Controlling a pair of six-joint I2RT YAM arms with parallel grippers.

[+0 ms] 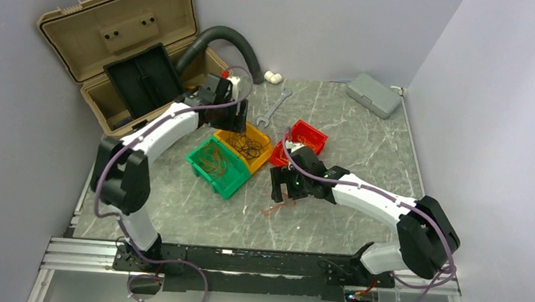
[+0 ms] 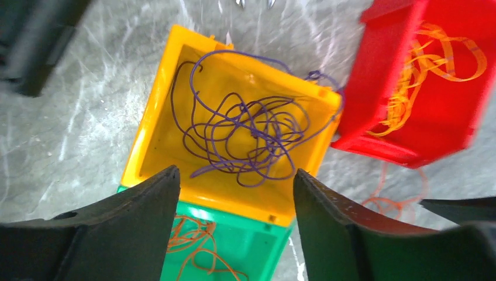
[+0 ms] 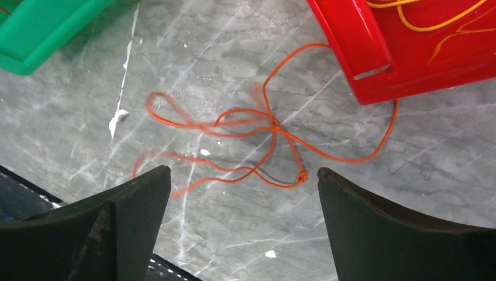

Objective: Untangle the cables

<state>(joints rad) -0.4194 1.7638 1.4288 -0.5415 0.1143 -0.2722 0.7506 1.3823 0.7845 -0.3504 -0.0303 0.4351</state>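
Marble tabletop under looped, knotted orange cable

- The table is showing grey marble with pale veins.
- The yellow bin is holding dark purple wires.
- The red bin is holding yellow-orange wires.
- The green bin is holding orange wires.
- A loose wire is lying orange on the marble.

You have: one loose orange wire, looped and knotted, flat on the tabletop just beside the red bin; yellow-orange strands inside it; a purple tangle in the neighbouring yellow bin.
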